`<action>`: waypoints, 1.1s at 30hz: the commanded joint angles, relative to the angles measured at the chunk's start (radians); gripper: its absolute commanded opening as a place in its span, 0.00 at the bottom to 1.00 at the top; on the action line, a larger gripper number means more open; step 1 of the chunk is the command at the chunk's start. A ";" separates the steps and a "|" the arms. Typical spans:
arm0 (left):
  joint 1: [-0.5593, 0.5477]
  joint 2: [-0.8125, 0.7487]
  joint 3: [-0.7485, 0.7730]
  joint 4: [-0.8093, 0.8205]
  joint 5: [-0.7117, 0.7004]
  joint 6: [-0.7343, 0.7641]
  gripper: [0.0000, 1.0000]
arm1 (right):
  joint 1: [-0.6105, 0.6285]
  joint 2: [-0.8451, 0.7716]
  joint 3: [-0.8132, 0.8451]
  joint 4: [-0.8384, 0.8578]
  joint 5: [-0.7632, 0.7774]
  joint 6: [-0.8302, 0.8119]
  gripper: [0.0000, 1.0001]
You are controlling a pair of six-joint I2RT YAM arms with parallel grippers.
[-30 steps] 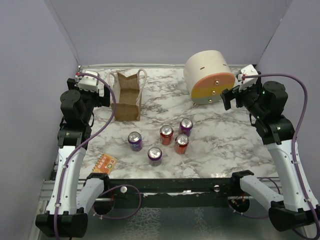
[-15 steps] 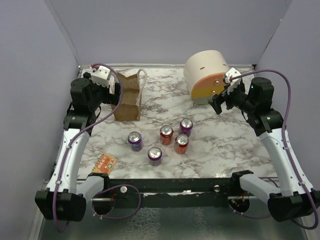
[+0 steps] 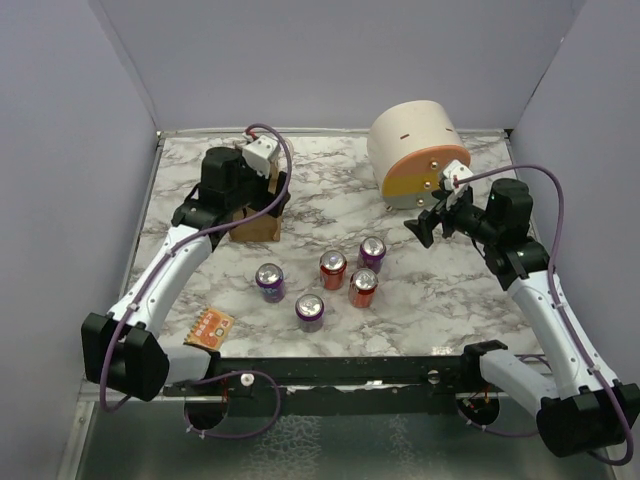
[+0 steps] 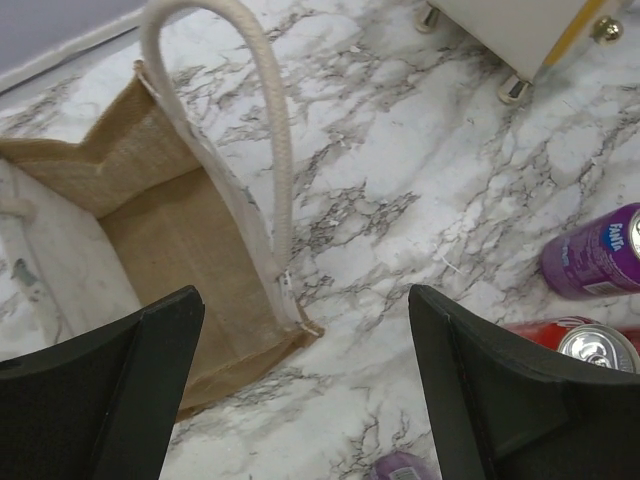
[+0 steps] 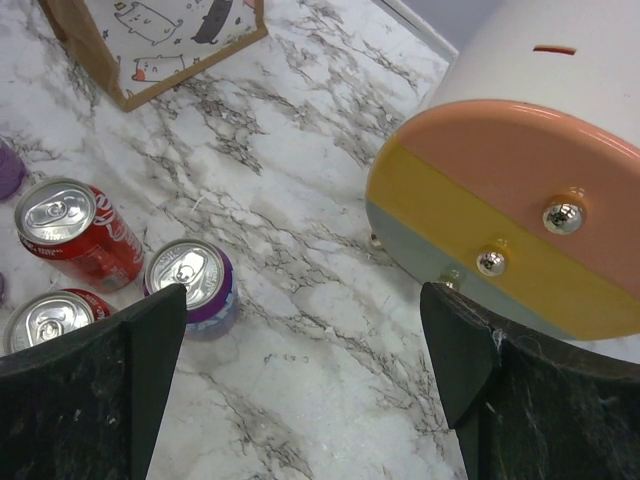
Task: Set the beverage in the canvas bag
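Observation:
The canvas bag (image 3: 256, 226) stands at the back left, mostly covered by my left arm. In the left wrist view the canvas bag (image 4: 165, 235) is open-topped and empty, with a cream handle (image 4: 272, 140) arched over its right side. My left gripper (image 4: 305, 300) hangs open above the bag's near right corner, holding nothing. Several beverage cans stand mid-table, among them a red one (image 3: 332, 268) and a purple one (image 3: 372, 253). My right gripper (image 3: 428, 222) is open, up and to the right of that purple can (image 5: 190, 282), over bare marble (image 5: 300, 295).
A large cream cylinder (image 3: 418, 152) with an orange-yellow face stands at the back right, close behind my right gripper; the cylinder (image 5: 520, 180) fills the right wrist view's upper right. An orange packet (image 3: 208, 327) lies near the front left edge. Purple walls enclose the table.
My left arm has swung right from the table's left edge to above the bag. My right arm has come forward and left, from beside the cylinder toward the cans.

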 commanded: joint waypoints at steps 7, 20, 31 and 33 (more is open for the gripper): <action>-0.060 0.166 0.055 0.059 -0.136 -0.061 0.82 | -0.007 -0.035 -0.028 0.061 -0.072 0.002 1.00; -0.074 0.279 0.049 0.087 -0.125 -0.090 0.51 | -0.011 -0.022 -0.043 0.066 -0.094 0.000 1.00; -0.076 0.290 0.030 0.087 -0.064 -0.153 0.23 | -0.024 -0.023 -0.050 0.075 -0.087 -0.008 1.00; -0.078 0.290 0.030 0.081 -0.045 -0.175 0.17 | -0.030 -0.022 -0.053 0.075 -0.093 -0.008 1.00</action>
